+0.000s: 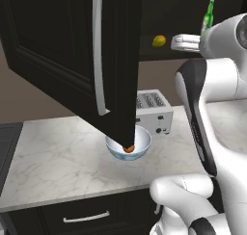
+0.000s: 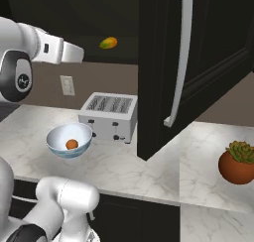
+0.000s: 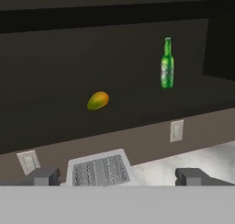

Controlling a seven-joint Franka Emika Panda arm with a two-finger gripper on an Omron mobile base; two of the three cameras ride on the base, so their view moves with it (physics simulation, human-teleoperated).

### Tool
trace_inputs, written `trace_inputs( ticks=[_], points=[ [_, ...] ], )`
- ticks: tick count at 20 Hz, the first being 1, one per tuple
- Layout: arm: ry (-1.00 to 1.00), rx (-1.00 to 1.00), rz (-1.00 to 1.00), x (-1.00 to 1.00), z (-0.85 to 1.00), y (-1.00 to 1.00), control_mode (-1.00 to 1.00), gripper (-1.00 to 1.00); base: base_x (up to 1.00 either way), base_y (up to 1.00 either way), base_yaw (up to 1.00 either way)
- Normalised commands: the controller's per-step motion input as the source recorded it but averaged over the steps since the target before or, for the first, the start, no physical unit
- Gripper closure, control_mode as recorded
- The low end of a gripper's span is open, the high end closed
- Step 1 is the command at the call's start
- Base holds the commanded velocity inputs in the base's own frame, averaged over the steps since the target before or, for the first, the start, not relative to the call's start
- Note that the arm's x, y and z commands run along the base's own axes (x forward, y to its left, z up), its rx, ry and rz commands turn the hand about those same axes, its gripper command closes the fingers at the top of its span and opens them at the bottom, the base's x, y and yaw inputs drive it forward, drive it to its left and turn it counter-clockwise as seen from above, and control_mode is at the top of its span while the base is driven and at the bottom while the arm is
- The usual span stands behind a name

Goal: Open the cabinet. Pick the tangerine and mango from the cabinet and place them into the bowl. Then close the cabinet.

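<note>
Scanning from the left of the left base view, I see the cabinet [image 1: 72, 46] door swung wide open over the counter [image 1: 62, 157], its silver handle [image 1: 99, 51] facing me, so I judge the opening step finished. Just below the door's lower corner sits the bowl [image 1: 144, 143], and the tangerine [image 1: 129, 149] already lies inside it; the right base view confirms that fruit resting on the bowl's bottom. Behind the bowl stands the toaster [image 1: 154, 111]. Further right and higher, the mango [image 1: 159, 40] rests on the dark cabinet shelf, with the green bottle [image 1: 208, 16] upright well to its right. My gripper [image 3: 117, 176] hangs in front of the open cabinet, facing the shelf, apart from the mango and not touching it; in the hand view its two fingertips [image 3: 43, 176] stand spread wide with nothing between them. By my reckoning about half the work is done: the mango remains to be grasped and carried down into the bowl, and then the door must be pushed shut.
</note>
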Motion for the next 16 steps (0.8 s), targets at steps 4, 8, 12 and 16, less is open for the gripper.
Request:
trace_inputs(
  ticks=[4, 8, 12, 16],
  points=[
    [0.00, 0.00, 0.01, 0.59, -0.07, -0.06, -1.00, -1.00, 0.00, 0.00, 0.00],
    [0.00, 0.02, 0.04, 0.49, -0.02, -0.06, -1.00, -1.00, 0.00, 0.00, 0.00],
    [0.01, 0.08, 0.06, 0.35, 0.00, -0.05, -1.00, -1.00, 0.00, 0.00, 0.00],
    [0.00, 0.11, 0.08, 0.20, 0.00, -0.04, -1.00, -1.00, 0.00, 0.00, 0.00]
  ],
)
